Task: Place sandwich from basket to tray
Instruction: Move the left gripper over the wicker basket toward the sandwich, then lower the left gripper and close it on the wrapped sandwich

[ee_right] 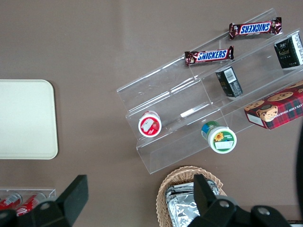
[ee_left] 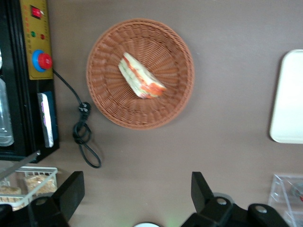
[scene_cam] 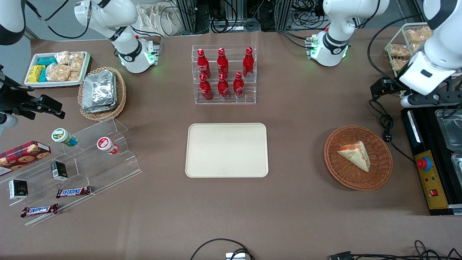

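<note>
The sandwich, a pale bread wedge with red-orange filling along one edge, rests tipped up on its edge in the round reddish-brown wicker basket. The cream-beige tray sits bare at the table's middle, toward the parked arm from the basket. My gripper hangs high over the table, farther from the front camera than the basket and apart from it. Its fingers stand wide open with only bare tabletop between them.
A black control box with a red button stands beside the basket at the working arm's end, with a coiled black cable between them. A rack of red bottles stands farther from the front camera than the tray.
</note>
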Action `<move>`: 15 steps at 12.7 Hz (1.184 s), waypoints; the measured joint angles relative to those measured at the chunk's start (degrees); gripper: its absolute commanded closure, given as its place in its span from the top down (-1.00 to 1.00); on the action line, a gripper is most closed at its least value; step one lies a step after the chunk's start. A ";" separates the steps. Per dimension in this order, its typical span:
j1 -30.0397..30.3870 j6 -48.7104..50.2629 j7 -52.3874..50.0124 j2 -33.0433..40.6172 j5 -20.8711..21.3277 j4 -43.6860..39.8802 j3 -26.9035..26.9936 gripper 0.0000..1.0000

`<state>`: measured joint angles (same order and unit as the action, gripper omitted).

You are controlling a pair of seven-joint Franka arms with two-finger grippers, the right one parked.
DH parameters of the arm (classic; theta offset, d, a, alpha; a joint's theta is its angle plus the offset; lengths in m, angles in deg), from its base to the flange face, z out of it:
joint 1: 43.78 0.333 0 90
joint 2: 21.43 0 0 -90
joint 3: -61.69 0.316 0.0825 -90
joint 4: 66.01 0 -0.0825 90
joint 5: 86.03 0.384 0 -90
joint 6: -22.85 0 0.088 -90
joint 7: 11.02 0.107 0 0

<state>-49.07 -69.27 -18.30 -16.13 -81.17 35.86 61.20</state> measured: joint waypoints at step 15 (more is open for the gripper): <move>-0.70 -22.62 -32.90 -17.73 -3.63 9.24 9.31 1.00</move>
<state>-49.78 -91.89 -51.20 -33.86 -84.80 45.10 70.51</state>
